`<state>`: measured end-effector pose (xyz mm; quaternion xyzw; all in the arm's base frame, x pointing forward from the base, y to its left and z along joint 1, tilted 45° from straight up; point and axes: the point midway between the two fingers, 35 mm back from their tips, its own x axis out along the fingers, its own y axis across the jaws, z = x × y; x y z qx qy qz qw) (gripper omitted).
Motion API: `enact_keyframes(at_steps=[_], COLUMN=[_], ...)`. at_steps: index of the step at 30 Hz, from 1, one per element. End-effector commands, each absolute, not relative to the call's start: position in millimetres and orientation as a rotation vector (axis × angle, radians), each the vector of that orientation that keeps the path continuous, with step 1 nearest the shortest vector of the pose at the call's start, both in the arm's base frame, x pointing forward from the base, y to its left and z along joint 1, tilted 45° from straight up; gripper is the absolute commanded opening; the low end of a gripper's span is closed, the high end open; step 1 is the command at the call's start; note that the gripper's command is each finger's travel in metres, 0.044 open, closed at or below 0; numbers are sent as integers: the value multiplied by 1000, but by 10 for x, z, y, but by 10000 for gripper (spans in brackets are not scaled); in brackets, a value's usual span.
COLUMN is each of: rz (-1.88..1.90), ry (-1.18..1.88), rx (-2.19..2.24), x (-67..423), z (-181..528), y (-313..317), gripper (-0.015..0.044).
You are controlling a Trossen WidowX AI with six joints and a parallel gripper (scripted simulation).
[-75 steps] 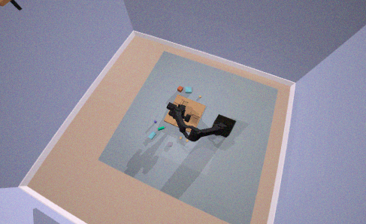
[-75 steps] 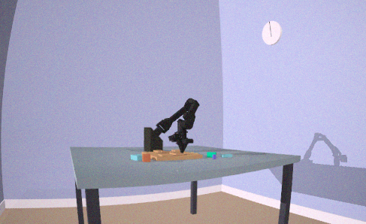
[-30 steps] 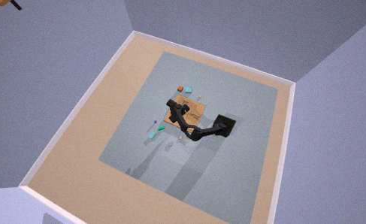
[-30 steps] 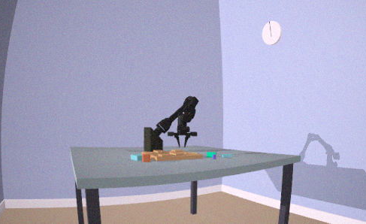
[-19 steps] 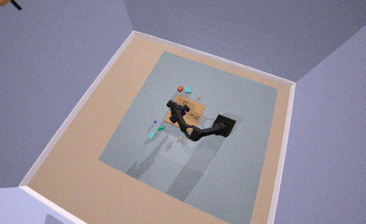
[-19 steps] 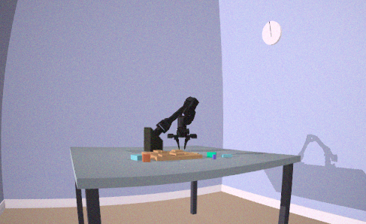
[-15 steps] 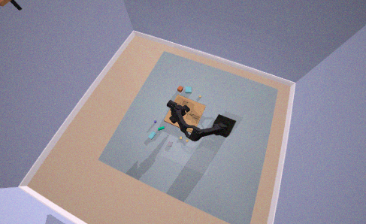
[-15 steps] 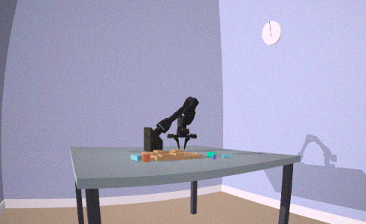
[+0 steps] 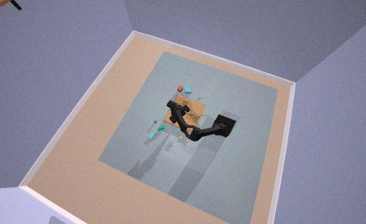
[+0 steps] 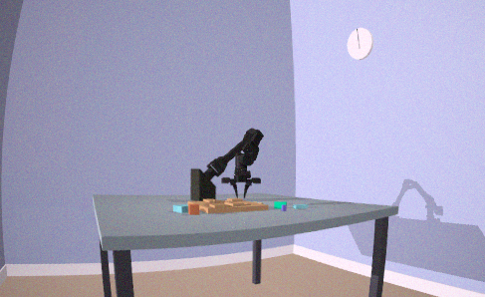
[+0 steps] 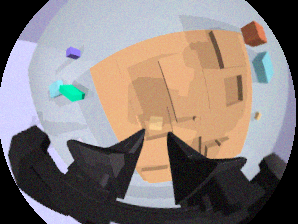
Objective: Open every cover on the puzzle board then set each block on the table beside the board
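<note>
The tan puzzle board [image 9: 197, 108] [image 10: 217, 205] [image 11: 120, 83] lies in the middle of the grey table [image 10: 143, 224]. Its covers show as darker tan slabs [image 11: 143, 90]; I cannot tell which stand open. My gripper [image 9: 176, 110] [image 10: 241, 194] [image 11: 156, 133] hangs a little above the board, fingers pointing down, partly open and empty. A small pale yellow piece [image 11: 154, 124] shows on the board just beyond the fingertips. An orange-red block [image 9: 179, 89] [image 10: 193, 208] [image 11: 253, 32] and a cyan block [image 9: 188, 89] [image 10: 180, 208] [image 11: 261, 66] rest on the table off one end of the board.
Off the other end lie a green block [image 9: 161, 128] [image 10: 280, 204] [image 11: 67, 91], a purple piece [image 9: 155, 122] [image 10: 284, 208] [image 11: 72, 52], another cyan block [image 9: 152, 135] [image 10: 300, 206], a grey piece [image 9: 170, 143] and small yellow pieces [image 9: 180, 137]. The arm's base [image 9: 225, 125] [image 10: 198, 185] stands beside the board.
</note>
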<state>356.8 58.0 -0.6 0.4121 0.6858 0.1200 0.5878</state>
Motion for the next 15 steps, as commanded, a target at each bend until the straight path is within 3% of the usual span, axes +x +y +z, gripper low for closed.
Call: enact_keyframes(at_steps=[1,15], rz=[281,281], ry=[1598,1598], rx=[965,966], x=[3569,3573], z=[-7,-90], y=[586,670], gripper=[144,144])
